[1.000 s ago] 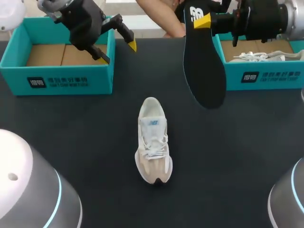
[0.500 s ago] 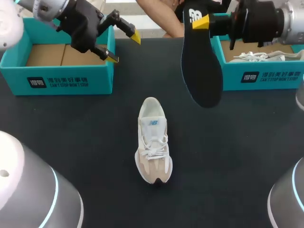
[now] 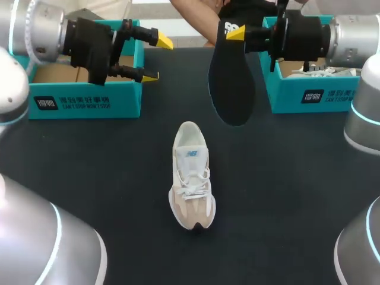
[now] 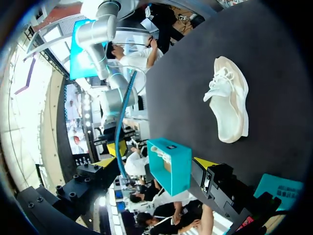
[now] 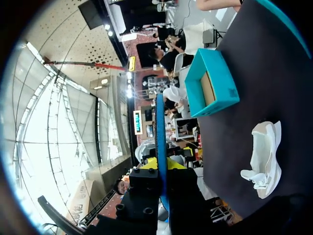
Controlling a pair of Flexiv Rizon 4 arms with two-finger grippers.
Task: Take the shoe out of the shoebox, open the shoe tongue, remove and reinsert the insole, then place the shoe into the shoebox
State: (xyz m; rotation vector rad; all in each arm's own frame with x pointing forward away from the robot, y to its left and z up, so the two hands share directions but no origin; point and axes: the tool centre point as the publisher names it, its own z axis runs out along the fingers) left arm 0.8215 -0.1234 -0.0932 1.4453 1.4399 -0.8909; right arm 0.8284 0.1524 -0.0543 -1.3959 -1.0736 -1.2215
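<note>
A white and beige shoe (image 3: pixel 191 178) lies on the dark table (image 3: pixel 107 178), toe toward me, with nothing touching it. The black insole (image 3: pixel 231 80) hangs in the air behind the shoe, and my right gripper (image 3: pixel 236 32) is shut on its upper end. In the right wrist view the insole (image 5: pixel 160 132) shows edge-on between the yellow fingertips (image 5: pixel 146 164), with the shoe (image 5: pixel 264 156) off to one side on the table. My left gripper (image 3: pixel 153 58) stands open and empty beside the left teal shoebox (image 3: pixel 83 101). From the left wrist the shoe (image 4: pixel 230 105) lies far ahead.
The left shoebox holds only brown cardboard. A second teal shoebox (image 3: pixel 309 95) at the back right has another pale shoe (image 3: pixel 323 70) in it. The grey arm bases (image 3: pixel 41 237) stand in both near corners.
My right gripper has carried the insole left, toward the table's middle. My left gripper has shifted slightly right and turned level, still open. The shoe has not moved.
</note>
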